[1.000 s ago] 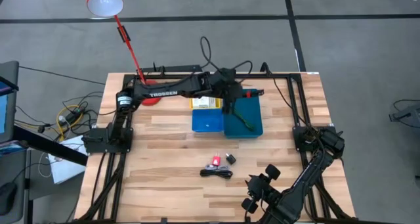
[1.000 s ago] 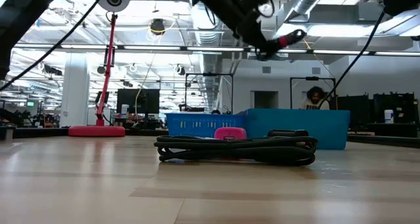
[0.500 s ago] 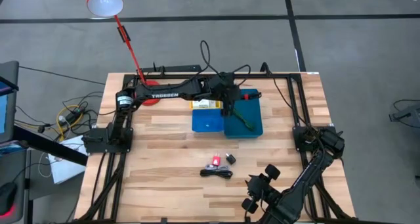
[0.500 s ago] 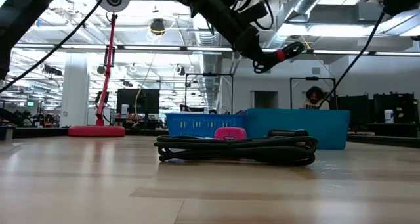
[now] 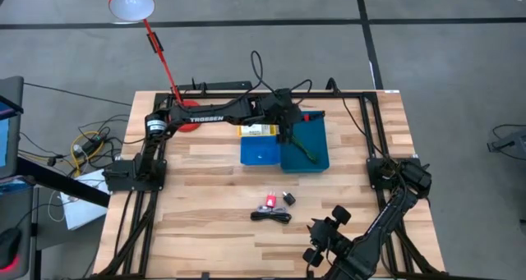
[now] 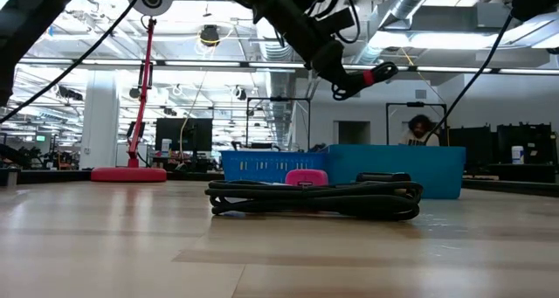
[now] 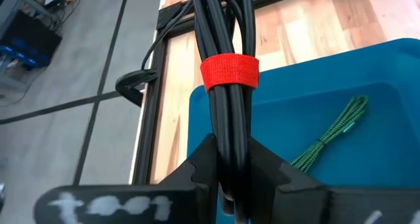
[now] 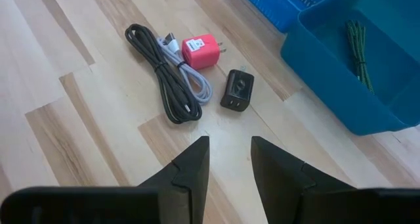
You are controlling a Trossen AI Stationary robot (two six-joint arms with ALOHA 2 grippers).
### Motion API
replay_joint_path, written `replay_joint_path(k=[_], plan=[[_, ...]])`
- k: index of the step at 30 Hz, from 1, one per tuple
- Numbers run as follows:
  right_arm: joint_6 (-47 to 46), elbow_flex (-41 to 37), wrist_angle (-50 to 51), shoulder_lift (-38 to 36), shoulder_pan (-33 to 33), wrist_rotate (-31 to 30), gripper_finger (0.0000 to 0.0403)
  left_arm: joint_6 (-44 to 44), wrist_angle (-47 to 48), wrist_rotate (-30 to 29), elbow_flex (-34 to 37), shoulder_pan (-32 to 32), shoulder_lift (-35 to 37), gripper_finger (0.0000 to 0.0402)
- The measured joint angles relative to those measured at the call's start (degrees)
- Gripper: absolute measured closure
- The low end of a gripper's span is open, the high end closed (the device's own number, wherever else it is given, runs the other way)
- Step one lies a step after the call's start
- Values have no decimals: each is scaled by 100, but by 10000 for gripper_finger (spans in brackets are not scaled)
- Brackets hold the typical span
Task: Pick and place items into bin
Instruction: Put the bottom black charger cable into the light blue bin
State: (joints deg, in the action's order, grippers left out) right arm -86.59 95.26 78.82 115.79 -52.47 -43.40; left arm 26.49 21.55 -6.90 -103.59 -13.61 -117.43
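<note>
Left gripper [image 7: 231,175] clamps a black cable bundle [image 7: 226,46] with a red strap above the teal bin [image 7: 341,158], which holds a green cord [image 7: 331,133]; right gripper [image 8: 230,159], fingers apart and empty, hovers near the table's front

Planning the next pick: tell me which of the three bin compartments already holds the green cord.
The large teal-blue plastic compartment, on the bin's right-arm side. The green braided cord lies on its floor; the small blue compartment and small yellow compartment beside it do not hold it.
</note>
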Motion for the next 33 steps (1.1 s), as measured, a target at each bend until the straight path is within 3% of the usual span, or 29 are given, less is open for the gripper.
replay_joint_path(k=[14, 23, 33], plan=[[-39, 0, -1, 0, 11, -2, 296, -158, 198, 93, 0, 9, 0, 365], [-44, 0, -23, 0, 9, -2, 296, -203, 145, 805, 0, 13, 0, 362], [-44, 0, -45, 0, 9, 0, 296, -359, 192, 807, 0, 11, 0, 293]])
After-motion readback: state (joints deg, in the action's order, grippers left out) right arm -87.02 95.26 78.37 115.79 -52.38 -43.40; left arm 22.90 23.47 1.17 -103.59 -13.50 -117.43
